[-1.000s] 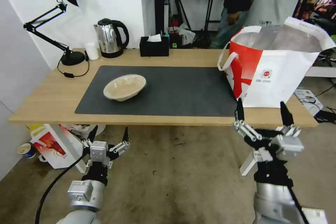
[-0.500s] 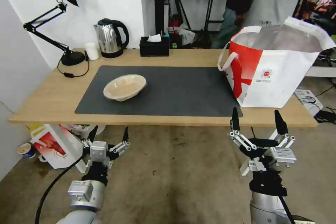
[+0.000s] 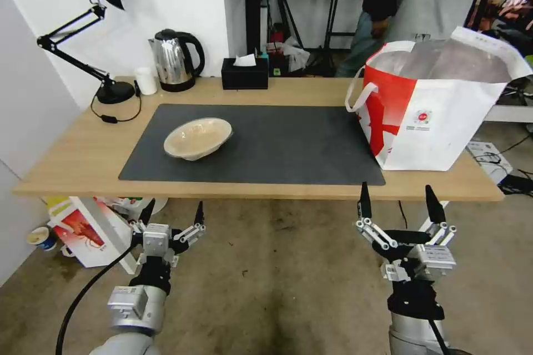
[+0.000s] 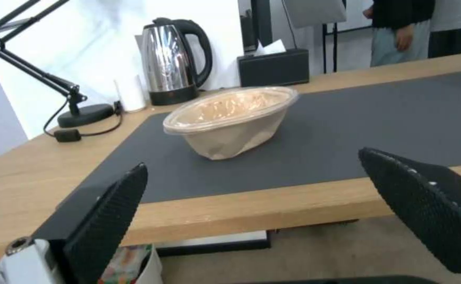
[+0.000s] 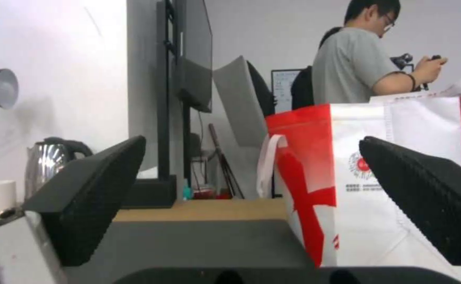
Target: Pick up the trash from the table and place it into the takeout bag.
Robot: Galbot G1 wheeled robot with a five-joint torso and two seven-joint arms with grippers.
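One shallow beige bowl (image 3: 197, 137) lying ahead of released left claw (image 3: 172, 214) | light, flimsy; rim suiting grasp | right claw (image 3: 396, 204) hanging released.

Wide bare stretch of large dark grey mat (image 3: 288, 144) between shallow beige bowl (image 3: 197, 137) and large white takeout bag with red side panel (image 3: 433, 108). Open room all around the bowl. Along the far edge of the long light-wood table (image 3: 72, 161): black desk lamp (image 3: 83, 33), steel kettle (image 3: 175, 60), black tissue box (image 3: 244, 73). Bag mouth open upward, unobstructed.
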